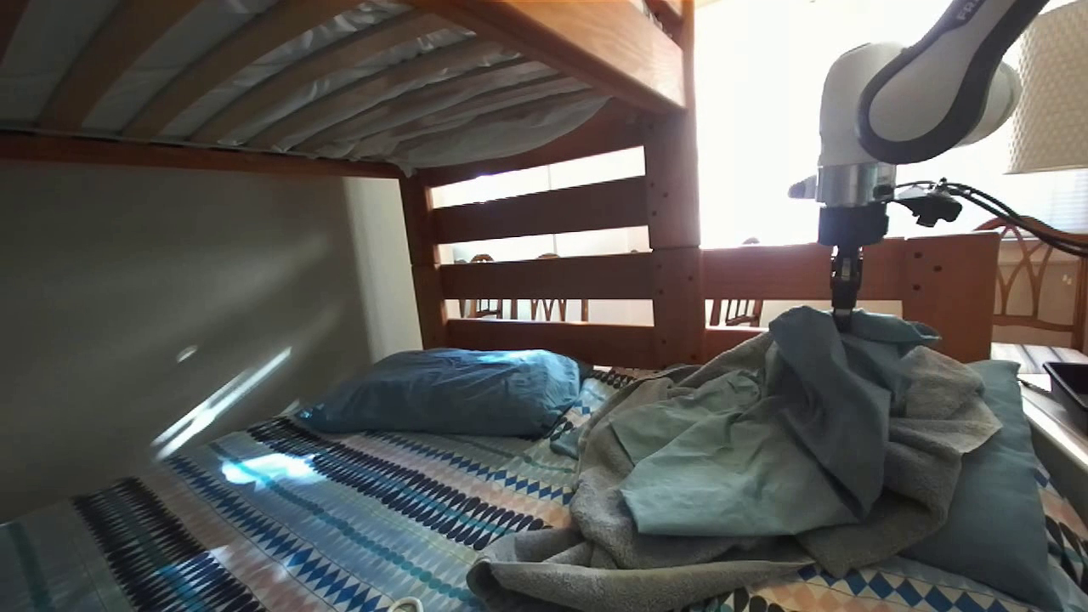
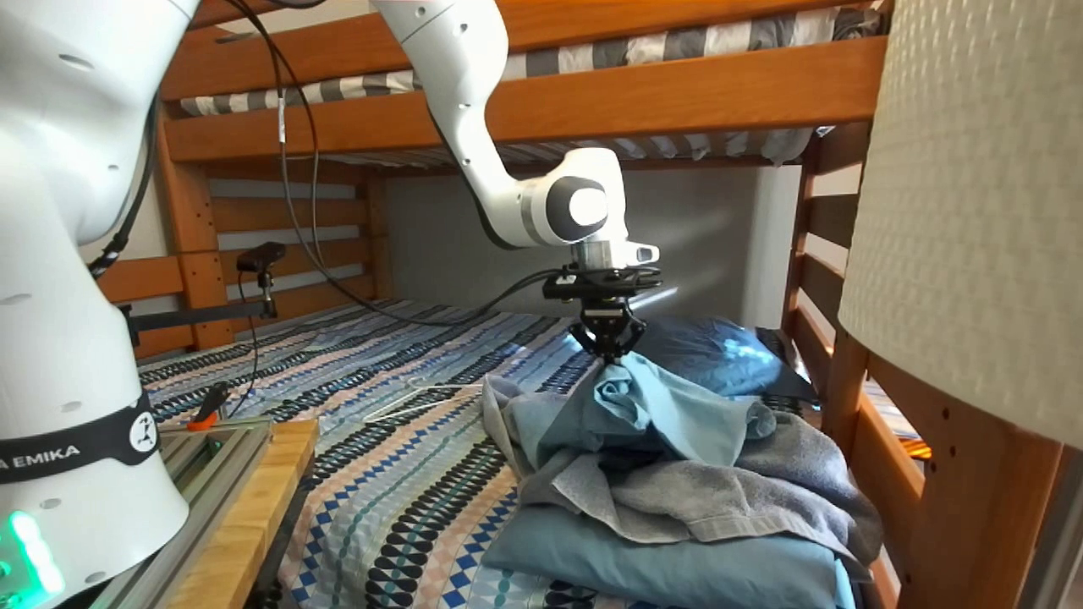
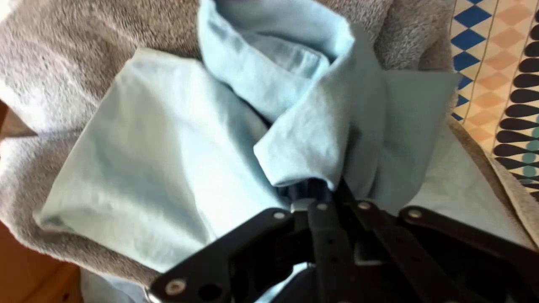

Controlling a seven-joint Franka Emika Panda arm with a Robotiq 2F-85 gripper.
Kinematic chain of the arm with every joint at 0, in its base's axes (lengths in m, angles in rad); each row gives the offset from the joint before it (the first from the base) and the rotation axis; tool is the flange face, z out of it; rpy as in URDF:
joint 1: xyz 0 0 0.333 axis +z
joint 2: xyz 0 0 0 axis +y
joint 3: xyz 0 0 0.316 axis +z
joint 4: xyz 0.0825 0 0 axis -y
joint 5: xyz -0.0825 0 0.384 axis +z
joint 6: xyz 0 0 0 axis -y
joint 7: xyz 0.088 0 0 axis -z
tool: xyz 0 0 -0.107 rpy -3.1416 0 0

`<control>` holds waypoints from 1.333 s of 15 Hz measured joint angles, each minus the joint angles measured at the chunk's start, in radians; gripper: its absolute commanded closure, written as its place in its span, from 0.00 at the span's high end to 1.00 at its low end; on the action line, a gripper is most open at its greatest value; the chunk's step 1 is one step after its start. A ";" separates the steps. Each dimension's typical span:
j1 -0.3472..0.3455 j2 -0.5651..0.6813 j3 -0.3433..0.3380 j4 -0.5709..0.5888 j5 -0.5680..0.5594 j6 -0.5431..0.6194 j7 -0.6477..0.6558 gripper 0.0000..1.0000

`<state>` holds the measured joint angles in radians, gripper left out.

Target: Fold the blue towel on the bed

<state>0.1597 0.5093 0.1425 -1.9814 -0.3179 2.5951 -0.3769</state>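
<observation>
The blue towel (image 1: 739, 484) is a light blue cloth, bunched and partly draped over a grey towel (image 1: 595, 531) on the bed (image 1: 357, 510). In an exterior view, the blue towel (image 2: 668, 397) rises to a peak at my gripper (image 2: 611, 359). My gripper (image 1: 843, 316) points down and is shut on the raised part, with folds hanging below the fingers. In the wrist view, a curled fold of the blue towel (image 3: 311, 134) covers the fingertips of the gripper (image 3: 313, 191). More of the cloth lies flat on the grey towel (image 3: 50, 84) on both sides.
A blue pillow (image 1: 459, 395) lies by the wall. Another blue pillow (image 2: 677, 558) lies under the grey towel. A white hanger (image 2: 423, 397) lies on the bed. Bunk rails (image 1: 561, 276) stand behind, the upper bunk (image 2: 677, 93) hangs above, and a lampshade (image 2: 964, 211) stands close by.
</observation>
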 measured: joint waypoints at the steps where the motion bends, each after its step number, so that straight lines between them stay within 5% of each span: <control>1: -0.004 -0.003 0.018 -0.001 0.000 0.009 -0.042 0.01; 6: -0.085 0.036 0.133 0.023 0.046 0.058 -0.317 0.01; 10: -0.116 0.145 0.175 0.142 0.117 -0.036 -0.453 0.01; 20: -0.076 0.321 0.153 0.435 0.247 -0.209 -0.288 0.01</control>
<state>0.0836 0.8306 0.2960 -1.5464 -0.0712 2.3856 -0.6646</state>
